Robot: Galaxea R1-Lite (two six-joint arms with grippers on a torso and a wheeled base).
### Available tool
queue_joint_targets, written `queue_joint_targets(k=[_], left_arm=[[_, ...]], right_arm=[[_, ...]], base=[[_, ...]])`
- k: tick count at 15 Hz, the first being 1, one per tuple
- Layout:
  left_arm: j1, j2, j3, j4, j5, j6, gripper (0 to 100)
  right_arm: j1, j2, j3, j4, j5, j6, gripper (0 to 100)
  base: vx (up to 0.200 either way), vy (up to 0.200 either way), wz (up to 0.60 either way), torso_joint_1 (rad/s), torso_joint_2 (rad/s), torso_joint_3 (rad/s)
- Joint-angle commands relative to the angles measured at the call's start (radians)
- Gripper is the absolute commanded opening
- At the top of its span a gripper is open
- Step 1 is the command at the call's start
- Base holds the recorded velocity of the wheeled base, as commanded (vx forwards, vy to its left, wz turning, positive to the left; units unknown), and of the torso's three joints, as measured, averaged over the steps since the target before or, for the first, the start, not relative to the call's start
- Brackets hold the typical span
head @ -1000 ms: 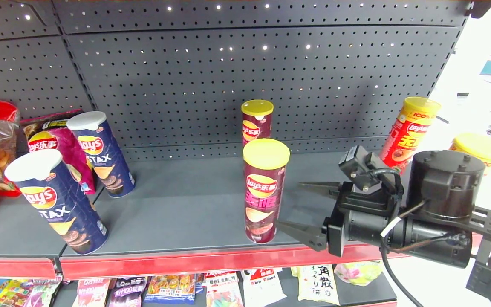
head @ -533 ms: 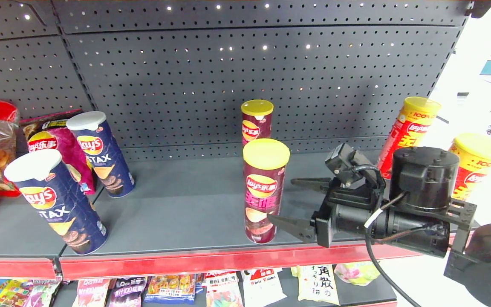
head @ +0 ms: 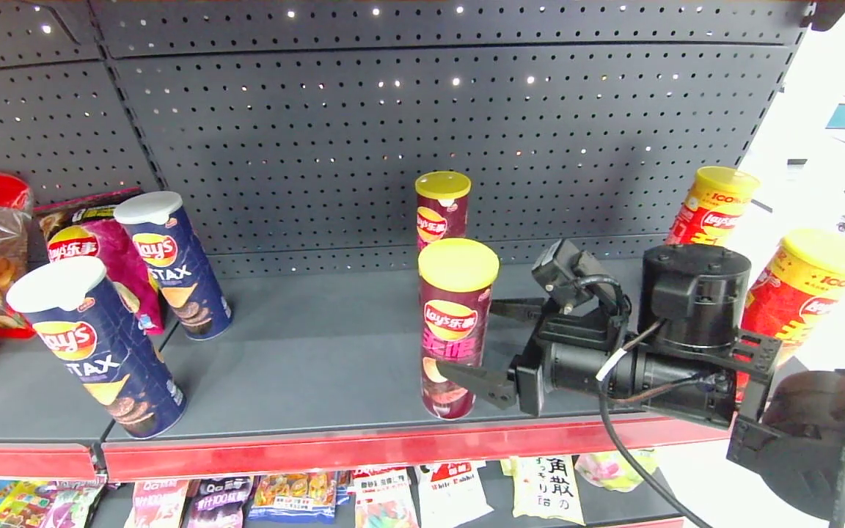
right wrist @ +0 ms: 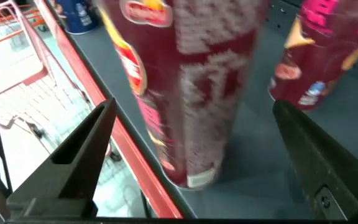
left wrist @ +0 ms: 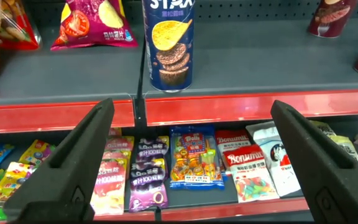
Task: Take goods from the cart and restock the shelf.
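A maroon chip can with a yellow lid [head: 456, 323] stands upright near the front edge of the grey shelf [head: 305, 367]. My right gripper [head: 466, 339] is open beside it at mid-height, one finger in front of the can and the other behind. In the right wrist view the same can [right wrist: 191, 93] stands between the spread fingers [right wrist: 73, 162] of the right gripper [right wrist: 191, 106], and I cannot tell whether they touch it. My left gripper [left wrist: 191, 106] is open and holds nothing, low in front of the red shelf edge [left wrist: 185, 106].
A second maroon can [head: 441, 209] stands by the pegboard. Two blue cans [head: 96, 345] [head: 173, 260] and snack bags [head: 92, 242] fill the left. Two red-and-yellow cans [head: 708, 209] [head: 796, 290] stand at the right end. Snack packets [left wrist: 194, 158] lie on the lower shelf. A cart [right wrist: 11, 93] is below.
My right arm has moved left along the shelf front, so its open fingers now straddle the front maroon can. The cans have not moved.
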Motion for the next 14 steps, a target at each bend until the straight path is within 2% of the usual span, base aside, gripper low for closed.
queue_joint_targets(k=[1,9,10,14], left_arm=[[0.0,0.0,0.0,0.0,0.0,0.0,100],[0.0,0.0,0.0,0.0,0.0,0.0,100],[0.0,0.0,0.0,0.0,0.0,0.0,100],[0.0,0.0,0.0,0.0,0.0,0.0,100]], right_arm=[[0.02,0.014,-0.006,0.0,0.001,-0.001,100],[0.051,0.06,-0.066,0.008,-0.002,0.006,100],[0.054,0.066,-0.071,0.008,-0.002,0.007,0],[0.057,0.074,-0.071,0.008,0.001,0.007,0]], base=[[0.0,0.0,0.0,0.0,0.0,0.0],[0.0,0.0,0.0,0.0,0.0,0.0],[0.0,0.0,0.0,0.0,0.0,0.0],[0.0,0.0,0.0,0.0,0.0,0.0]])
